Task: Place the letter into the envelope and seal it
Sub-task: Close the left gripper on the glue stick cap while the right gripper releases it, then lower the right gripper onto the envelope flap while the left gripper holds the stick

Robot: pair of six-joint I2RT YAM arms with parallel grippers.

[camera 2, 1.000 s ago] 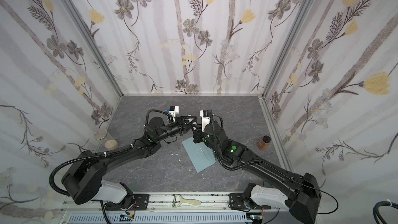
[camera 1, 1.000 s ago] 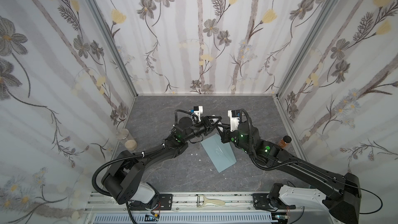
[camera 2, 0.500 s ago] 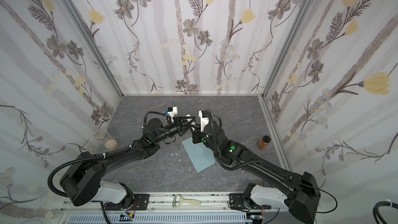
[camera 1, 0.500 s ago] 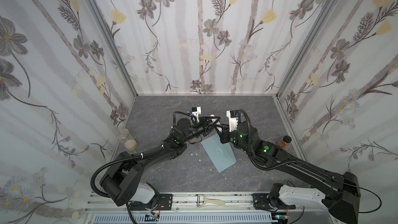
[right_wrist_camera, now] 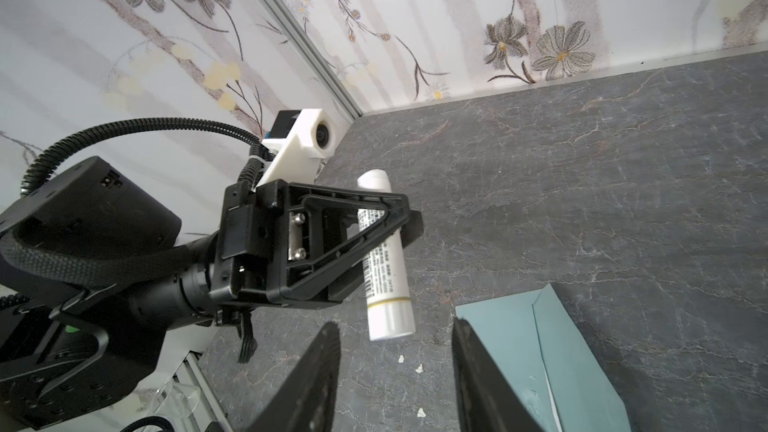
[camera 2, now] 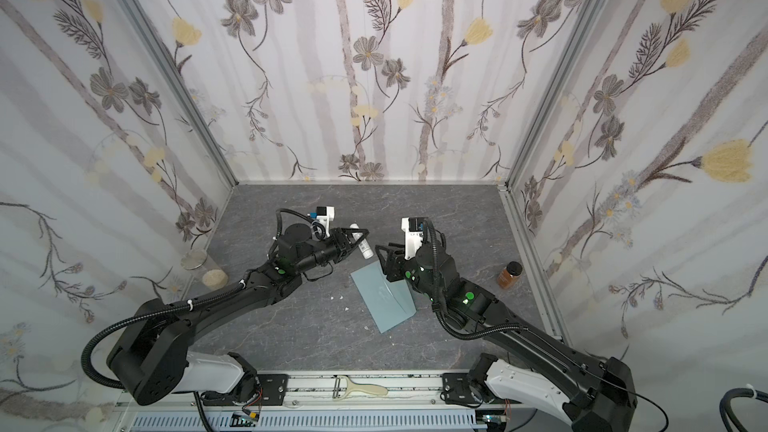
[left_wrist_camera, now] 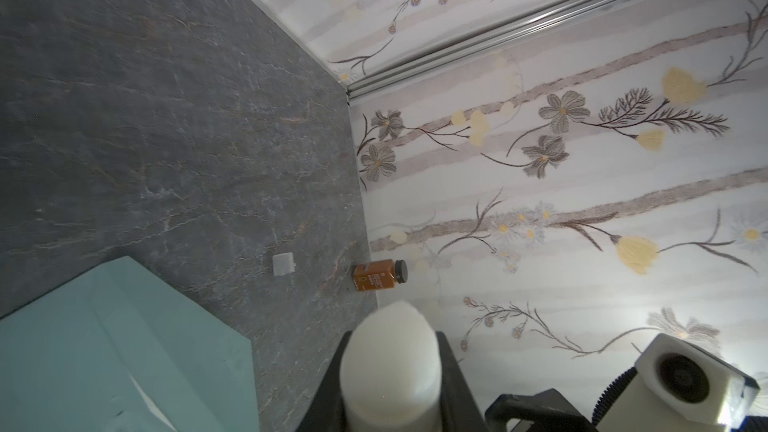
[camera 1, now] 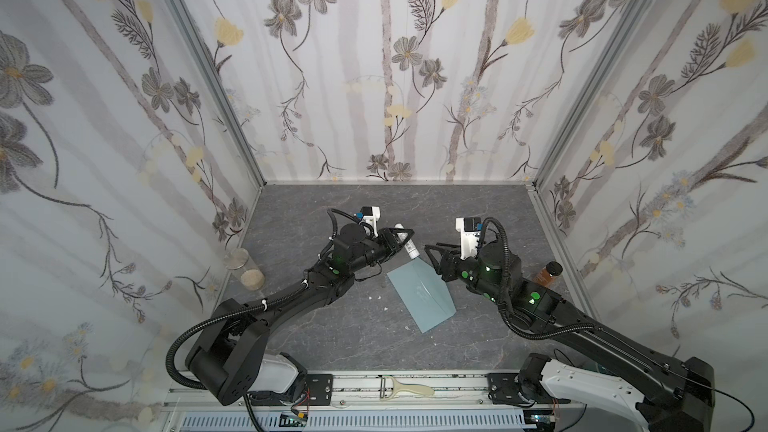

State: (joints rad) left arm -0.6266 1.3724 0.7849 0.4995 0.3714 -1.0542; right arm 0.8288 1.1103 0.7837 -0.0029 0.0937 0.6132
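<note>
The blue-grey envelope (camera 1: 419, 292) (camera 2: 384, 299) lies flat on the grey table between the arms, also in the left wrist view (left_wrist_camera: 104, 347) and right wrist view (right_wrist_camera: 582, 347). The letter is hidden; only a thin white sliver shows along an envelope fold. My left gripper (camera 1: 405, 238) (camera 2: 359, 238) (right_wrist_camera: 409, 218) hovers just past the envelope's far corner, shut on a white glue stick (camera 1: 408, 245) (camera 2: 361, 243) (left_wrist_camera: 390, 367) (right_wrist_camera: 384, 284) held tilted across the jaws. My right gripper (camera 1: 430, 257) (camera 2: 380, 255) (right_wrist_camera: 395, 328) stands open and empty, beside the envelope's right edge, a short gap from the stick.
A brown bottle (camera 1: 548, 274) (camera 2: 510, 274) (left_wrist_camera: 380, 275) stands by the right wall, with a small white cap-like piece (left_wrist_camera: 283, 263) near it. A glass jar (camera 1: 245, 270) sits by the left wall. White crumbs (camera 1: 376, 297) lie left of the envelope. A peeler (camera 1: 405, 388) rests on the front rail.
My right gripper has opened and drawn back to the right, away from the glue stick. The left gripper has drawn back a little to the left with the stick.
</note>
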